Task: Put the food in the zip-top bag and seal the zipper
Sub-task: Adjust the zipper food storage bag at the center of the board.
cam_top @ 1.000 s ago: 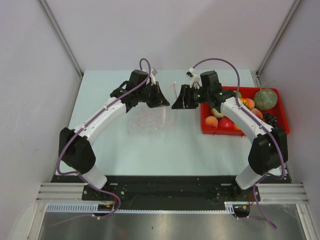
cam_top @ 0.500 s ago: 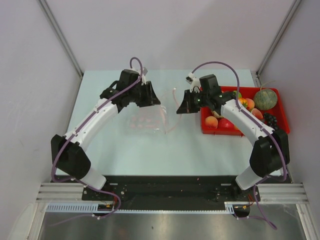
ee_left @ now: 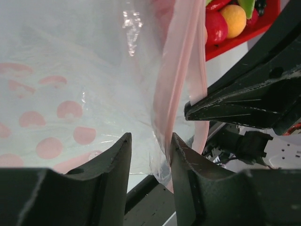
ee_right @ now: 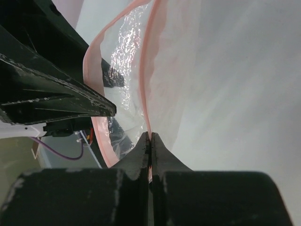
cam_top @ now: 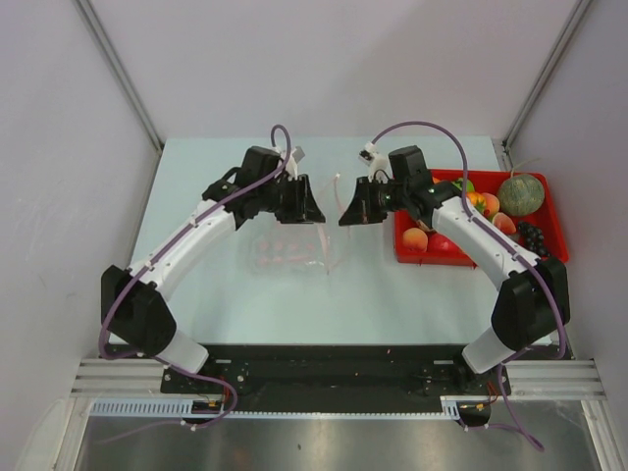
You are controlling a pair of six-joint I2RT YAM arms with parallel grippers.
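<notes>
While the food [cam_top: 520, 194] sits in the red tray [cam_top: 422, 259], the bag [cam_top: 285, 247] lies on the bench [cam_top: 392, 294] just left of that tray, mouth raised. The right pincer [ee_right: 150, 137], between tray and bag, is clamped on the pink zipper [ee_right: 143, 75]. The left pincer [ee_left: 150, 143], farther from the tray, stands parted, the zipper just beside one finger.

A red rectangular tray [cam_top: 553, 218] sits at the right edge of the pale green tabletop [cam_top: 392, 294], toward its far corner. A black base plate [cam_top: 334, 361] runs along the near edge.
</notes>
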